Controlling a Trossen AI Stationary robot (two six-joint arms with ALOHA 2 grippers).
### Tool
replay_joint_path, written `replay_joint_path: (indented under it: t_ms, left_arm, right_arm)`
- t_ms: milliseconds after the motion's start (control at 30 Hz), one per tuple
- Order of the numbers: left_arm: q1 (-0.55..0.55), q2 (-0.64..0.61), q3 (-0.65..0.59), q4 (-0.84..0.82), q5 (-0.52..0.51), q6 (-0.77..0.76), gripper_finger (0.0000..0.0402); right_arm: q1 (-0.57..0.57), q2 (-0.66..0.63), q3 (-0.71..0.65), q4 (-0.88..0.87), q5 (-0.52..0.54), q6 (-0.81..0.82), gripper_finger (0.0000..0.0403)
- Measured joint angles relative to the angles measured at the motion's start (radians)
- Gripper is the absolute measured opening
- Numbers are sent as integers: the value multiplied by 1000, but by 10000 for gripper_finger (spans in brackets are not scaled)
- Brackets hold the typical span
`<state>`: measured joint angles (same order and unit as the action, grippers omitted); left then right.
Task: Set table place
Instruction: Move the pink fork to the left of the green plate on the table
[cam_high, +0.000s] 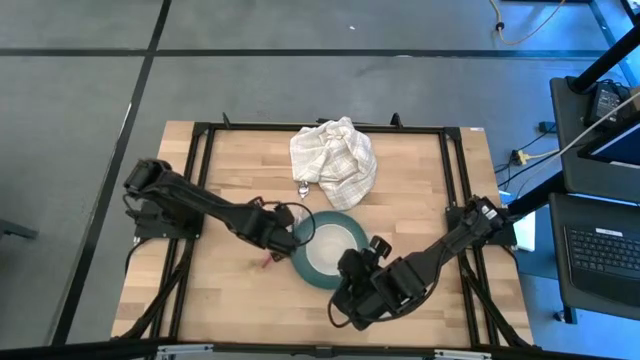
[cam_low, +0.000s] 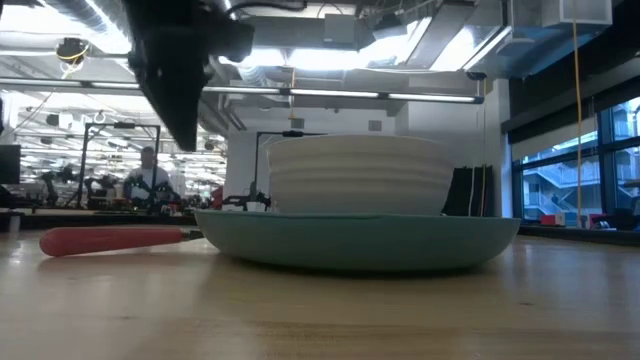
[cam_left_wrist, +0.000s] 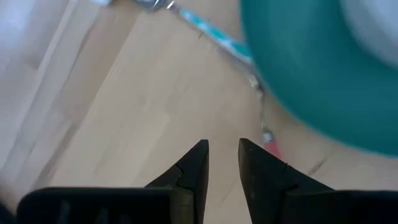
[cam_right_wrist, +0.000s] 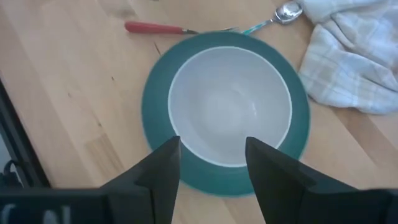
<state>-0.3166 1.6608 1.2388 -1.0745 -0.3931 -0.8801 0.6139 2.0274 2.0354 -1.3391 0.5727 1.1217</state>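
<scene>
A round teal plate (cam_high: 305, 262) lies on the table with a white bowl (cam_high: 330, 240) standing in it; both also show in the right wrist view, the plate (cam_right_wrist: 155, 106) and the bowl (cam_right_wrist: 230, 102). A red-handled fork (cam_right_wrist: 152, 28) lies flat at the plate's left, its tines at the rim. A small metal spoon (cam_right_wrist: 289, 11) lies beyond the plate, by the cloth. My left gripper (cam_high: 283, 238) hovers over the fork, fingers a little apart (cam_left_wrist: 222, 149) and empty. My right gripper (cam_right_wrist: 211, 146) is open and empty above the plate's near edge.
A crumpled white checked cloth (cam_high: 333, 160) lies at the table's far middle, just beyond the plate. Black frame rails (cam_high: 200, 150) run along the table's sides. Bare wood (cam_high: 230, 300) shows at the near left.
</scene>
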Motion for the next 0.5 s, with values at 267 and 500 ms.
replay_joint_path:
  t_ms: [267,500]
  left_arm:
    - [64,5,-22,108,89,131,80]
    - [127,4,-115,188,219,181,80]
  right_arm:
    - [-2,0,0,-3,9,-1,181]
    - [-2,0,0,-2,9,-2,181]
